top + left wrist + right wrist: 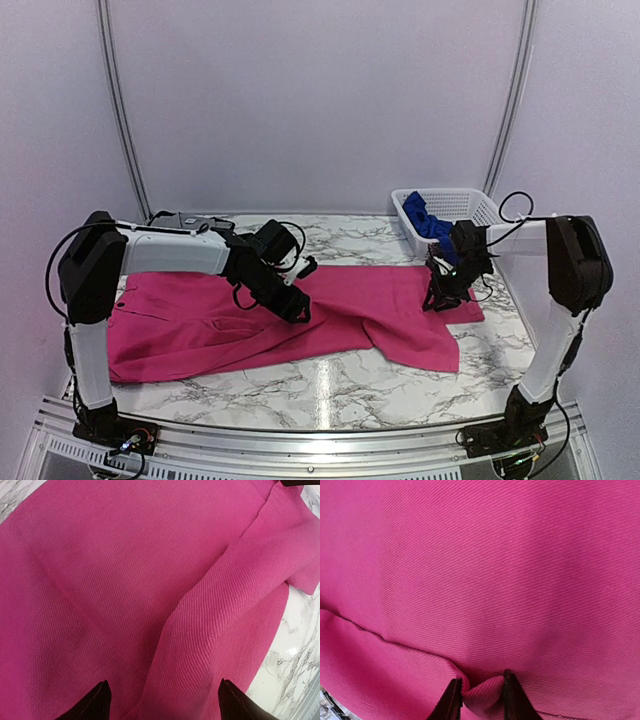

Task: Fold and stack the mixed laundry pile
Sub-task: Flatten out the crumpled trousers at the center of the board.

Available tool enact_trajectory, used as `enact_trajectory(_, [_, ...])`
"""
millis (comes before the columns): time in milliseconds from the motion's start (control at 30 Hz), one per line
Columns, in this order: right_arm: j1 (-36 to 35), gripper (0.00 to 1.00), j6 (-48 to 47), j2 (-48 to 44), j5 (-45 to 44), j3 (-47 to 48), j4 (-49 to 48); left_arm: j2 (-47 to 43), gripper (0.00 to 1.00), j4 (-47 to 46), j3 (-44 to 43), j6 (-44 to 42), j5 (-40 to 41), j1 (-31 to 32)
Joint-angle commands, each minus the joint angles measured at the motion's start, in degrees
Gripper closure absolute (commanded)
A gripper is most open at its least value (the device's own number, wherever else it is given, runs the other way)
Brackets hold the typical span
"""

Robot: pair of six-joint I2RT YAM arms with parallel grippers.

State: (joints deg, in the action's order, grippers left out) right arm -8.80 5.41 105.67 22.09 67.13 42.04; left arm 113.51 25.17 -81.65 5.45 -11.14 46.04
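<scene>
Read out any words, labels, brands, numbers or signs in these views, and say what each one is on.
None can be read.
The magenta-pink garment is plain cloth in every view, with no tag or print showing.
The blue garment, the white mesh basket and the marble table bear no lettering.
The dark grey tray at the back is too small to tell.

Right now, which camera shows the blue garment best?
The top external view: the blue garment lies bunched in the white basket at far right. Both wrist views are filled with the pink garment and show no blue.
</scene>
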Motion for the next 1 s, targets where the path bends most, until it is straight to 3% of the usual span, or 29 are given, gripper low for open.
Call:
enact_trajectory(0, [-0.6,0.85,-1.6,0.5,1.5,0.5,2.3,1.7,0.3,1.5,-0.8,-1.0,-1.9,0.1])
enact_trajectory(67, [-0.6,1.0,-1.6,0.0,1.4,1.6,2.6,1.5,0.42,1.5,-0.9,-1.1,-2.3,0.1])
enact_trajectory(233, [-0.5,1.0,-1.1,-2.4,1.4,9.8,3.7,-1.0,0.73,1.6,-1.5,-1.8,-2.5,0.0])
enact_trajectory(333, [0.0,1.0,-0.4,-3.5,0.3,17.5,4.5,-3.7,0.98,1.8,-1.9,-2.3,-1.7,-0.3])
enact_trajectory(467, [2.2,1.0,0.1,-7.8,-0.4,24.7,5.0,-9.1,1.0,1.7,0.1,-3.1,-2.6,0.0])
enact_trajectory(567, [4.9,1.0,1.6,-13.9,1.1,21.9,3.5,-13.6,1.0,1.1,3.8,-3.9,-2.7,2.3])
enact_trajectory(700, [6.9,1.0,5.5,-25.3,3.0,9.7,0.5,-16.7,1.0,0.9,8.9,-6.0,1.3,9.8])
enact_trajectory(867, [7.0,1.0,17.1,-41.7,1.9,-12.2,1.3,-13.1,1.0,0.1,14.5,-7.0,7.4,20.6])
enact_trajectory(967, [7.2,0.51,22.6,-50.2,-1.2,-18.2,5.4,-9.5,0.99,-0.9,15.7,-6.9,13.1,26.5])
